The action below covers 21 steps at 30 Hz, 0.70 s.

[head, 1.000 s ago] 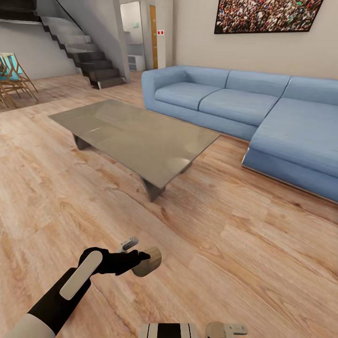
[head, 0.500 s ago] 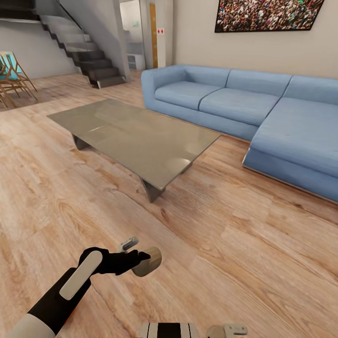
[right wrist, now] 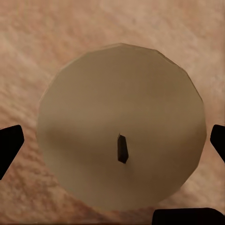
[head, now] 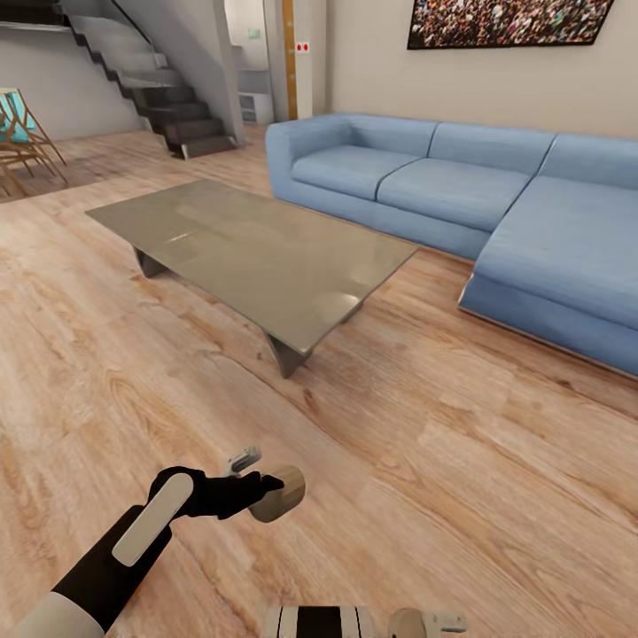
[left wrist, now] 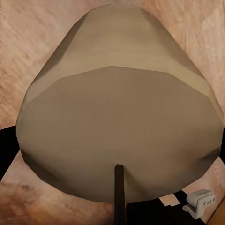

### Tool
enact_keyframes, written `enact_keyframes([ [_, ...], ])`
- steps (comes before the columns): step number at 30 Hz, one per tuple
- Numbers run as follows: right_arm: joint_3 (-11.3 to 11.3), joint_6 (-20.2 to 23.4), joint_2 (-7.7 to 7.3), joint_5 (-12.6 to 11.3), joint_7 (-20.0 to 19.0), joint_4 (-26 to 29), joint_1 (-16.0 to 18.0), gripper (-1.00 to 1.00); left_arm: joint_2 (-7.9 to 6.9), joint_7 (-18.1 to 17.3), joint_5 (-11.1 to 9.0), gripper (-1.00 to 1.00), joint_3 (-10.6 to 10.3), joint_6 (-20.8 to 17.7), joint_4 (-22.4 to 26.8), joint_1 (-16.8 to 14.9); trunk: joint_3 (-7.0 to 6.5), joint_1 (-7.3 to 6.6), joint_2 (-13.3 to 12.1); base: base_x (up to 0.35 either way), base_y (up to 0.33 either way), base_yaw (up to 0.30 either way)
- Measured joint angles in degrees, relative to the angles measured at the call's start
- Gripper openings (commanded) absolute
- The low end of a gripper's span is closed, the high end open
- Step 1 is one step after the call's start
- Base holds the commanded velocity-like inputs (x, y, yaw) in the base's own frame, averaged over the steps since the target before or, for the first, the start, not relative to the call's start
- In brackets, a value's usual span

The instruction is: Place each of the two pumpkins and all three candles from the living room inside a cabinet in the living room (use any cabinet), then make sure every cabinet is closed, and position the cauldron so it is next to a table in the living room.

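Note:
My left gripper [head: 266,496] reaches forward low over the wooden floor, shut on a stubby olive-beige candle [head: 285,494] that lies on its side between the fingers. The same candle [left wrist: 117,117] looms close in the left wrist view, its dark wick pointing toward the camera. At the bottom edge of the head view, my right gripper [head: 430,623] holds a second candle [head: 403,624]. The right wrist view shows that candle [right wrist: 122,126] end-on, with a dark fingertip [right wrist: 10,145] on each side. Pumpkins, cabinet and cauldron are out of view.
A low grey glass-topped coffee table [head: 257,252] stands ahead on the wood floor. Behind it and to the right is a blue corner sofa [head: 532,230]. Dark stairs [head: 168,97] and wooden folding chairs [head: 22,142] are at the far left.
The whole head view has shifted slightly, so the table and sofa sit a little higher in it. Both arms and their candles hold the same pose.

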<state>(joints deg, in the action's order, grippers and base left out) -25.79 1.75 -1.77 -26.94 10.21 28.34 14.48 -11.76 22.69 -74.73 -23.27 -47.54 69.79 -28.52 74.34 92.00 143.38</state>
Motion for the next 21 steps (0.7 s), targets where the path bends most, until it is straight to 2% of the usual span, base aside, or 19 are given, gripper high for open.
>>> enact_keyframes([
  [3,0.00,0.00,0.00,0.00,-0.01,0.00,0.00,1.00,0.00,0.00,0.01,-1.00,0.00,0.00,-0.01,0.00,0.67,0.08,0.04,0.000,0.000,0.000],
  [13,0.00,0.00,0.00,0.00,0.02,0.00,0.00,1.00,0.01,-0.01,-0.04,-1.00,0.00,0.02,0.00,-0.01,0.67,0.07,0.04,0.000,0.000,0.000],
  [17,0.00,0.00,0.00,0.00,0.03,-0.03,0.00,1.00,0.02,0.00,0.00,-1.00,0.00,0.01,0.01,0.00,1.55,0.18,0.09,0.000,0.000,0.000],
  [21,0.00,0.00,0.00,0.00,0.03,-0.08,0.00,1.00,0.03,-0.01,-0.04,-1.00,0.00,0.04,0.01,-0.01,1.56,0.18,0.10,0.000,0.000,0.000],
])
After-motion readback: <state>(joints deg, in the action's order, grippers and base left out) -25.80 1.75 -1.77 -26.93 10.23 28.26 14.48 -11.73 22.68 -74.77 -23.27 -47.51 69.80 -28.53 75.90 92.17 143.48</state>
